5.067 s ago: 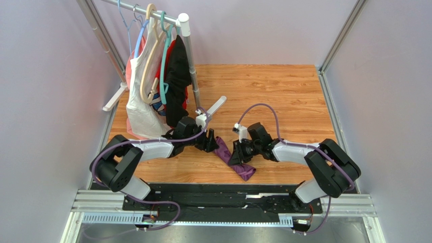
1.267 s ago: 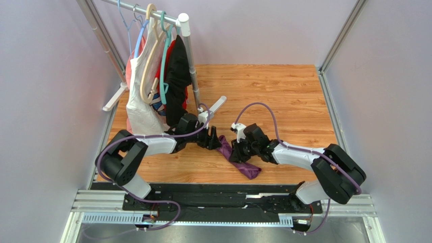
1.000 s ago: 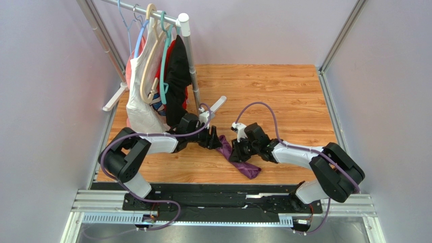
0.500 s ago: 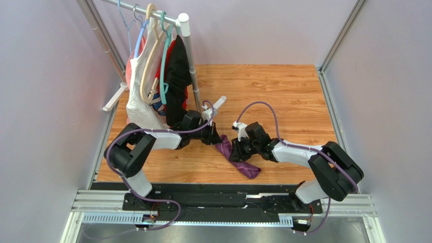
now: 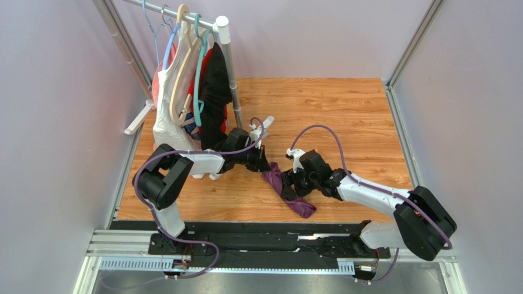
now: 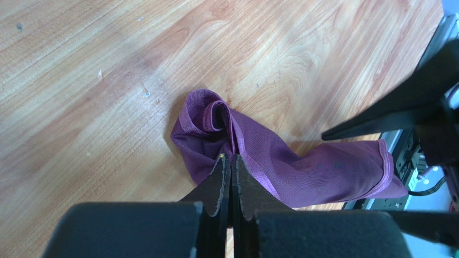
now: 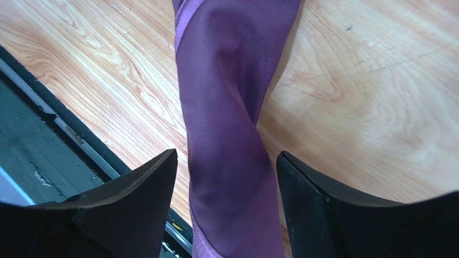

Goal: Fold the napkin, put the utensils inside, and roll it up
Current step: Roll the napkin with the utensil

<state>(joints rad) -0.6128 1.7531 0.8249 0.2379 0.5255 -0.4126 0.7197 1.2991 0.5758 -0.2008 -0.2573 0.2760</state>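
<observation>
With your left tool [image 6: 230, 159] pinched shut on the napkin [image 5: 274, 179], which lay twisted mid-frame on the tabletop [image 5: 344, 116], and your right tool [image 7: 226, 156] spread wide astride it gripping nothing, any pull could have unrolled it.

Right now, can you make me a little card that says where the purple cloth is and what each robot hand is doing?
napkin: purple, bunched into a long twisted strip, lying on the wooden table between the two arms
left hand: shut, pinching the napkin at its curled end
right hand: open, one finger on each side of the strip
fork and spoon: none in sight
behind: a rack with clothes on hangers
</observation>
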